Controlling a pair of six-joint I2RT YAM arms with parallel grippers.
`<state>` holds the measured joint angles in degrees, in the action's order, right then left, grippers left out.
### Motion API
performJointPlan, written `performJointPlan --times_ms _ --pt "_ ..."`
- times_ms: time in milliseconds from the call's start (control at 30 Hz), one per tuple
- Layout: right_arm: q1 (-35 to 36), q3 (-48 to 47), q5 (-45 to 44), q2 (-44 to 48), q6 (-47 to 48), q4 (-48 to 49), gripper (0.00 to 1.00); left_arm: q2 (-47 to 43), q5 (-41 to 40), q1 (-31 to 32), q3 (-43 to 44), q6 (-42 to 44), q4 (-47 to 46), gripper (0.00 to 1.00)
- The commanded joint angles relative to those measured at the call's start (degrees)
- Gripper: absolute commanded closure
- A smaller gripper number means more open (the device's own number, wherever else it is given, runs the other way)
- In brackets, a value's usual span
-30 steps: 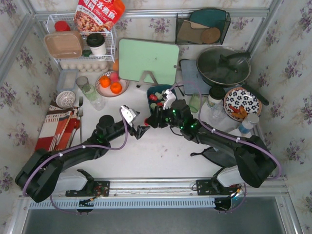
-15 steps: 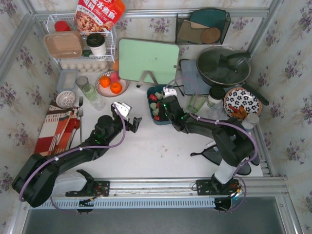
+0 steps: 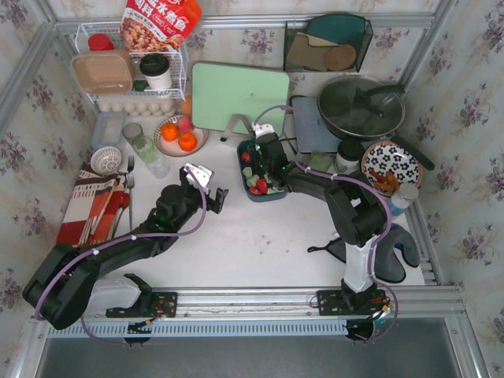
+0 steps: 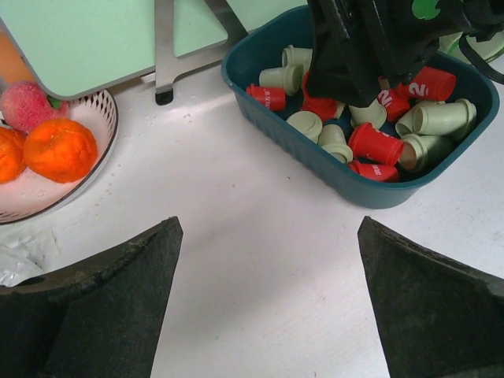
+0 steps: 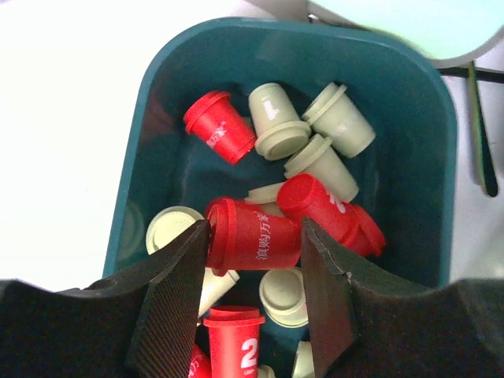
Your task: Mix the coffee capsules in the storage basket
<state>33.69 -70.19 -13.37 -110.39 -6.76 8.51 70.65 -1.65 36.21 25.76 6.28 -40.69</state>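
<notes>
The dark teal storage basket (image 3: 246,193) stands mid-table, right of the fruit plate. It holds several red and pale green coffee capsules (image 4: 374,143) lying jumbled. My right gripper (image 3: 264,157) is down inside the basket (image 5: 291,47), its fingers closed on a red capsule (image 5: 256,244) lying sideways between the pads above the pile. Pale green capsules (image 5: 276,118) lie at the basket's far end. My left gripper (image 3: 211,187) is open and empty over bare white table, left of and nearer than the basket (image 4: 346,177); it shows in the left wrist view (image 4: 268,228).
A plate with oranges (image 3: 179,135) sits left of the basket and shows in the left wrist view (image 4: 55,150). A green cutting board (image 3: 240,96) on a stand is behind it. A glass cup (image 3: 315,165), a lidded pan (image 3: 361,106) and a patterned bowl (image 3: 391,167) are to the right.
My right gripper has moved from the table centre, near the left gripper, back and slightly right into the basket. The left gripper has drawn back slightly to the left.
</notes>
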Motion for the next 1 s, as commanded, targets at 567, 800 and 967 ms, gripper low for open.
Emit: performJointPlan --times_ms 567,800,967 --pt "2.8 12.4 7.7 12.2 -4.1 -7.4 0.34 1.0 -0.7 -0.3 1.2 -1.2 0.9 0.04" --pt "2.8 10.2 8.3 14.4 -4.9 -8.3 0.09 0.5 -0.8 -0.3 1.2 -1.0 1.4 0.04" --pt "2.7 10.8 5.8 22.1 -4.7 -10.6 0.09 0.3 -0.5 -0.3 1.2 -1.5 1.4 0.04"
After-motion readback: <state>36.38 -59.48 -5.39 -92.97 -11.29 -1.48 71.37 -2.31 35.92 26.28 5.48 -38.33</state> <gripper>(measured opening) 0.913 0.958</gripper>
